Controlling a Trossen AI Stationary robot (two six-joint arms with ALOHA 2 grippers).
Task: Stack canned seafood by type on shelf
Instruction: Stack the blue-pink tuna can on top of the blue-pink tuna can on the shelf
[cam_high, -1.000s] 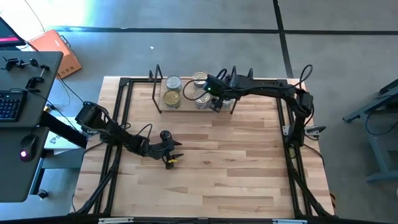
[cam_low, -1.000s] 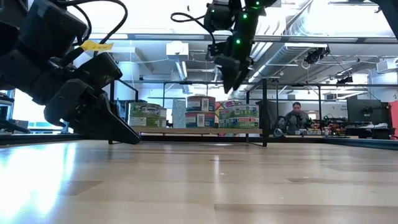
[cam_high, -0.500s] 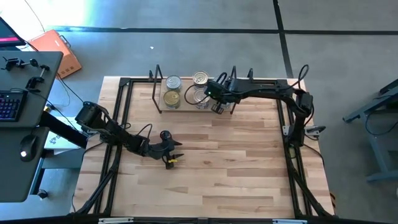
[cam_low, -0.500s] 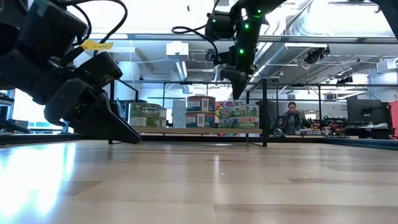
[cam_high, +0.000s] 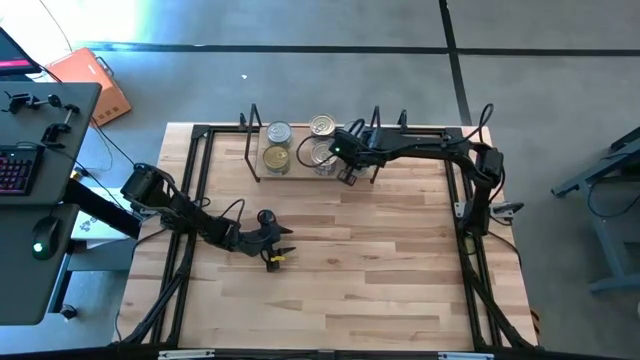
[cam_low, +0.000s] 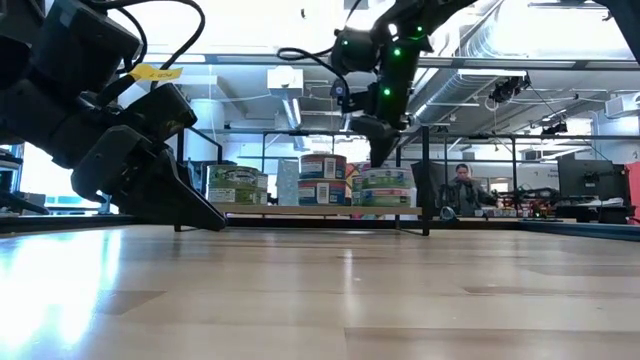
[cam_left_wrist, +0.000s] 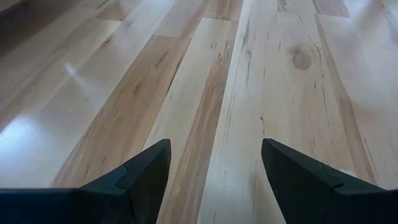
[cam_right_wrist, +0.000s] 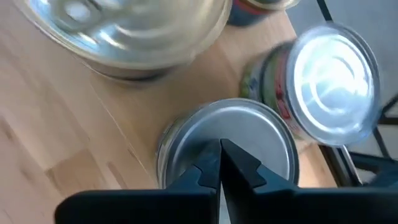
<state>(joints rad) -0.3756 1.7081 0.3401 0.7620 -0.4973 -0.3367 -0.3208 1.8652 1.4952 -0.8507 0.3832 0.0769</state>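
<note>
Tins sat on the shelf near the top middle of the high view, with the gold tops and the silver tops mixed. In the low view the tins were piled two high along the shelf board.

Your right pincer hung over the right end of the shelf, just above a silver-topped tin. Its fingers were pressed together with nothing between them. In the right wrist view the tips pointed at the middle of that silver lid. I could not tell if they touched it. Another silver tin stood just beside it, and a gold-topped tin stood close by too.

Your left pincer rested low on the surface, in the lower left part of the high view, well apart from the shelf. Its fingers were spread and held nothing, with only bare wood in front of them.

I think you were in the placing step, with a silver tin set among the other tins. No loose tins showed on the surface in the high view, so the job looked nearly done. Next, I think you needed to lift the right pincer straight up. A sideways bump could tip the pile over.
</note>
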